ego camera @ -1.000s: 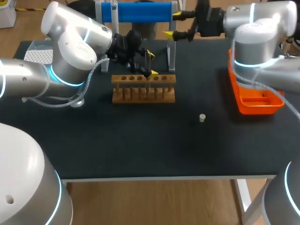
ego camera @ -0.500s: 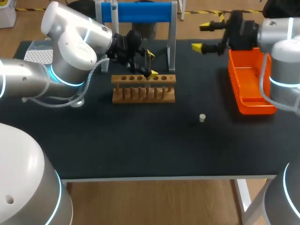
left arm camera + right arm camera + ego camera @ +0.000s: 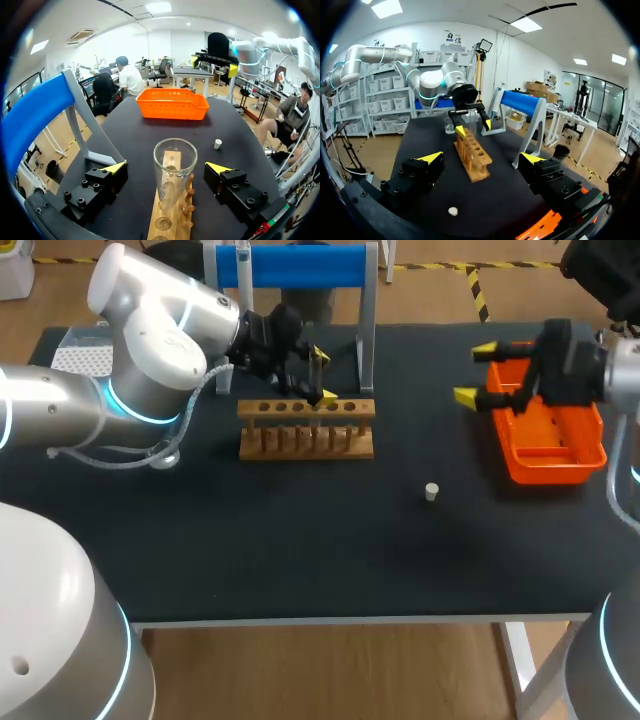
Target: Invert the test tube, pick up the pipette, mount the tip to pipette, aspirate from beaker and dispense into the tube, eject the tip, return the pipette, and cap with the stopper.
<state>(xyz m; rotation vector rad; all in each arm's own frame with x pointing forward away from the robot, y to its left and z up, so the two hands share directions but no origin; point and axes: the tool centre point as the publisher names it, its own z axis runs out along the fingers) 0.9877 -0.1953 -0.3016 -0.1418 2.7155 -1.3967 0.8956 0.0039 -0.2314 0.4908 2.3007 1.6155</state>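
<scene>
The tray (image 3: 550, 468) is orange, rack (image 3: 306, 440) brown, stopper (image 3: 431, 491) white, table (image 3: 300, 540) black.

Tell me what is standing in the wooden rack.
One clear test tube, mouth up, between the left pincer's open fingers. The other visible holes are empty; the tube's bottom is hidden in the rack.

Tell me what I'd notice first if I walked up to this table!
Probably the bright orange tray on the right, with the right gripper open by its edge. Then the clear test tube standing in the wooden rack, between the open yellow-tipped fingers of the left gripper. A blue bar stands behind the rack.
</scene>
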